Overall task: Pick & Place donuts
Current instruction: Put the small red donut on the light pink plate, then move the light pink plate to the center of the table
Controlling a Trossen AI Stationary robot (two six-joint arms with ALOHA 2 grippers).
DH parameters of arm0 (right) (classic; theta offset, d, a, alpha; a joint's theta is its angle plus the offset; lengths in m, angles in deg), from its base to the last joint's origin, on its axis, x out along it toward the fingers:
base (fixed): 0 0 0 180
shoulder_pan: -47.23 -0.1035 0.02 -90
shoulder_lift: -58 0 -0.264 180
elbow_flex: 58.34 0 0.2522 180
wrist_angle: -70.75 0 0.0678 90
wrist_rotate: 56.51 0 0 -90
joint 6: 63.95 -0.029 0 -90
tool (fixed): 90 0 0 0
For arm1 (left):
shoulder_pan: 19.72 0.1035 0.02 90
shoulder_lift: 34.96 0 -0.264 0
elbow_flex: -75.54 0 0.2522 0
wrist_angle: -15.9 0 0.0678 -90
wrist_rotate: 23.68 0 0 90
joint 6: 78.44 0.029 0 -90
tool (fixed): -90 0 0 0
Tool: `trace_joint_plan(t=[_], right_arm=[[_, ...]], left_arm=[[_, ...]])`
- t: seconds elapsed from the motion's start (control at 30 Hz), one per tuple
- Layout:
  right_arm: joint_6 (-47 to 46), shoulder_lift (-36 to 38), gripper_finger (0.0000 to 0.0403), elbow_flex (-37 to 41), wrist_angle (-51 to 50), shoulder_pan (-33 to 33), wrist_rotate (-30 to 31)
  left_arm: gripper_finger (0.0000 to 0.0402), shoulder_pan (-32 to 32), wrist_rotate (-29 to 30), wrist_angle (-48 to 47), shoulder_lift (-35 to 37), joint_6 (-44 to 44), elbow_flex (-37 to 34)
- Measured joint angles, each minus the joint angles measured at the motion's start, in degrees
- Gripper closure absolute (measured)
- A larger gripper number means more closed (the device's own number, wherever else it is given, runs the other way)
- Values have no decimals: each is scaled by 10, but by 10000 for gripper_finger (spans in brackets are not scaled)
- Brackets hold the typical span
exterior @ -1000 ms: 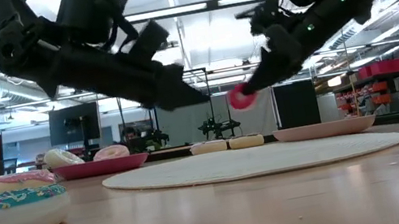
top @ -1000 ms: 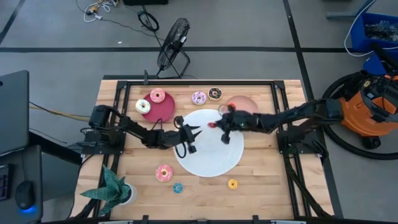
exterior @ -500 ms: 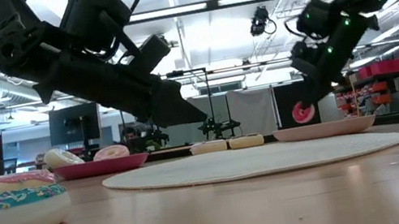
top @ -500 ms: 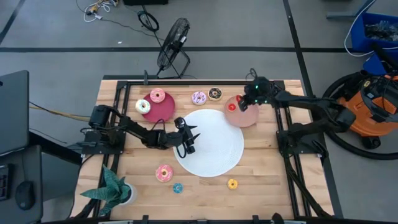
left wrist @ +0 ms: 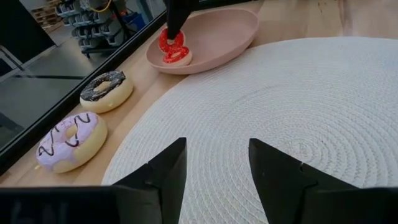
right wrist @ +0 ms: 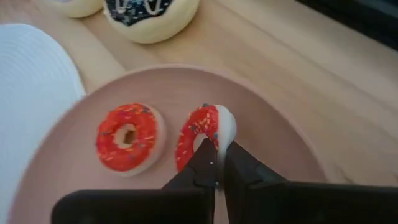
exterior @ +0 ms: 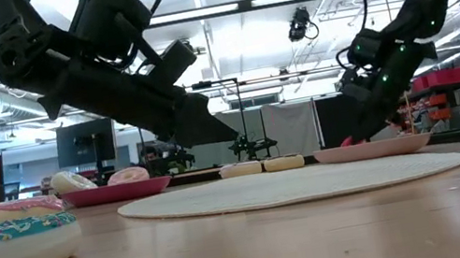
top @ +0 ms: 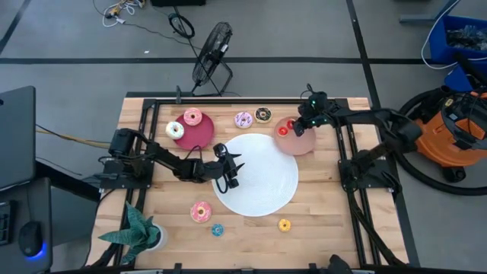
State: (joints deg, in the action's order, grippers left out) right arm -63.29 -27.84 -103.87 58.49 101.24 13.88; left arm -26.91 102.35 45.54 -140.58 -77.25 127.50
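Right wrist view: right claw [right wrist: 216, 163] pinches red donut [right wrist: 200, 138] — seemingly touching pink plate [right wrist: 273, 143].

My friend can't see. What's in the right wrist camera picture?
The right gripper pinches a red donut on edge over a pink plate, beside a second red donut lying flat. A chocolate donut sits on the wooden table beyond.

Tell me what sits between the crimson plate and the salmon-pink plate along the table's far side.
In the high view, two donuts lie between the crimson plate and the salmon-pink plate: the purple donut, then the chocolate donut, both resting on bare wood.
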Motion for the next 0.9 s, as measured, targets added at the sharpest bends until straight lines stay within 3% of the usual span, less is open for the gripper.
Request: trace_joint_plan(t=[0.17,0.4,0.6,0.77,0.9], right_arm=[[2,2,365,0,10,0,42],[5,4,321,0,10,-4,50],[-2,15,259,-3,4,-9,45],[-18,56,212,-5,-20,-8,94],[-16,99,198,-5,-67,-8,136]], left_arm=[[225,0,0,0,0,0,0],[225,0,0,0,0,0,0],[225,0,0,0,0,0,0],[225,0,0,0,0,0,0],[225,0,0,0,0,0,0]])
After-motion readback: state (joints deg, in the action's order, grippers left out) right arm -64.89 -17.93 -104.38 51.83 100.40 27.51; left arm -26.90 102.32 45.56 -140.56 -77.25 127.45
